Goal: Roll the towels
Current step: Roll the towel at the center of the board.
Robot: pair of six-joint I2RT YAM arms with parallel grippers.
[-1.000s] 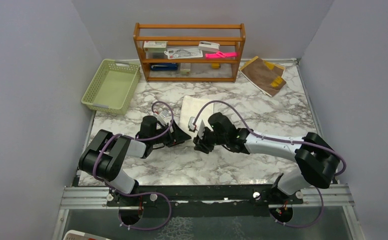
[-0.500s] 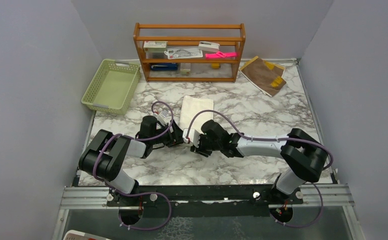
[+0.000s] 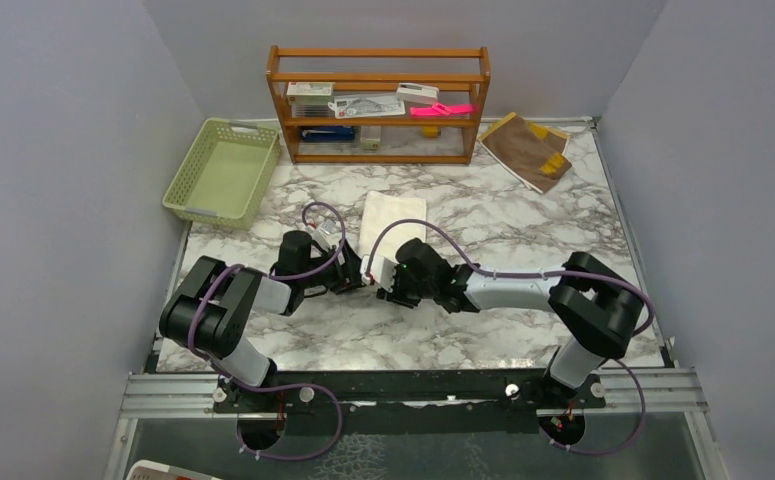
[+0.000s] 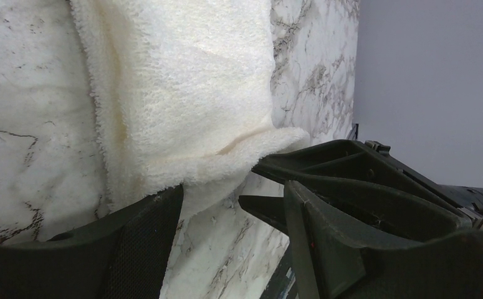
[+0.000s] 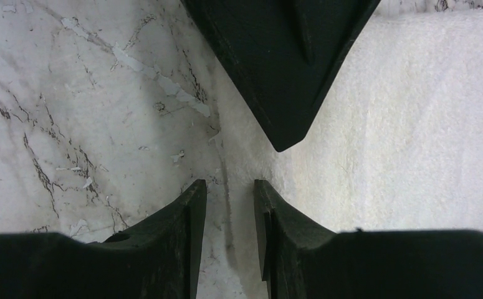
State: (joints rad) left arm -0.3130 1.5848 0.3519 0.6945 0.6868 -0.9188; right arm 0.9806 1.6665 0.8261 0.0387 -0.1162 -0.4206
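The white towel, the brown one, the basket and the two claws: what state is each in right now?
White towel: lying flat on the marble, its near corner lifted and curled between the left claw's fingers.
Brown towel: folded, untouched, at the far right corner.
Green basket: upright, nothing inside.
Left claw: open around the towel corner.
Right claw: narrowly open at the towel's edge, holding nothing.

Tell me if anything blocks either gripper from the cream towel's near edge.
Nothing visible does. Both the left gripper and the right gripper sit at the near edge of the cream towel, on bare marble table. The left fingers already straddle its corner.
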